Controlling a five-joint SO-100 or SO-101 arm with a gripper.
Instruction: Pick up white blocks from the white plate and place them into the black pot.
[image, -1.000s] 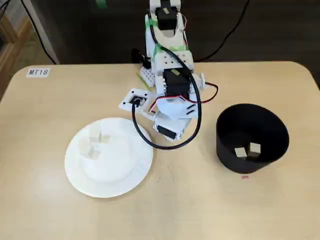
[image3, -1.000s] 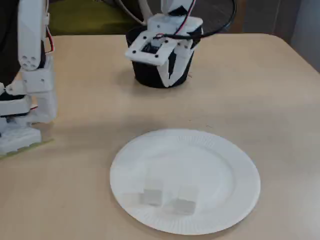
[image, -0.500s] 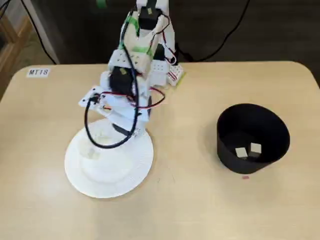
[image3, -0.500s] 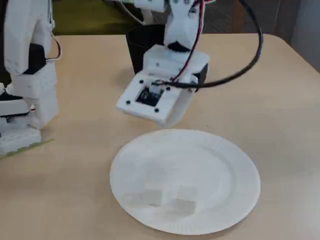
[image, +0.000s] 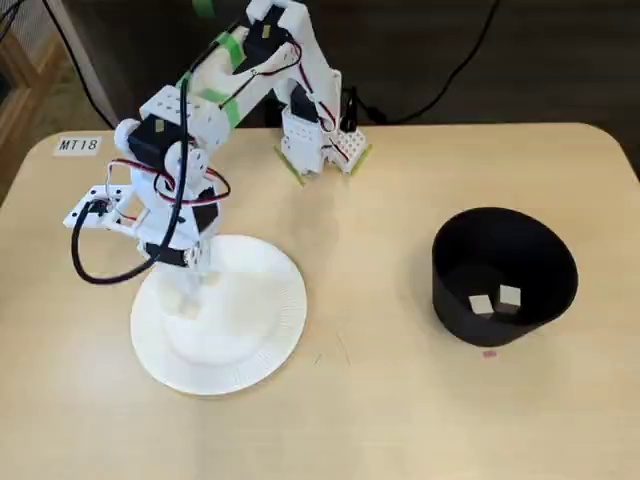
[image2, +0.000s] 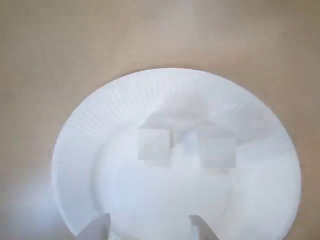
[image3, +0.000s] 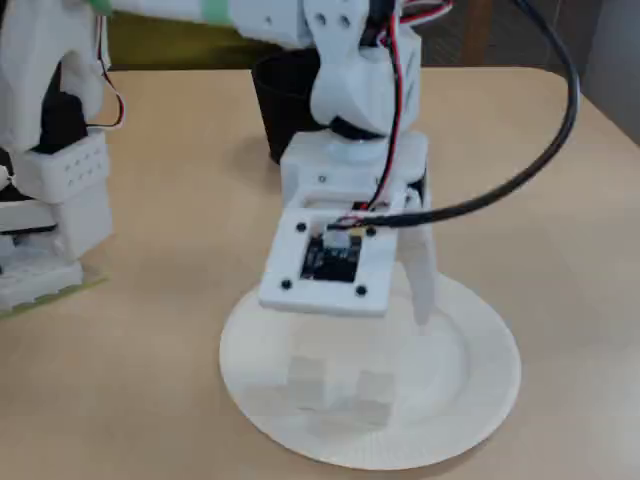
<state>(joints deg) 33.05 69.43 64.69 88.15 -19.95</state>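
Two white blocks (image3: 306, 378) are lying on the plate (image3: 470, 400), near the table's left edge in the fixed view. Above them the gripper (image2: 150, 227) is hanging with fingers spread. Blocks are sitting close together, so one finger is risking pushing the neighbour. Two more are lying inside the black pot (image: 503, 275).

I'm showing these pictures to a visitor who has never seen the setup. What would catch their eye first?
The white arm, with its gripper hanging jaws-down over the white plate at the left of a fixed view. Two white blocks lie side by side on that plate, nearly lost against it. At the right, the black pot stands out, with two more blocks inside.
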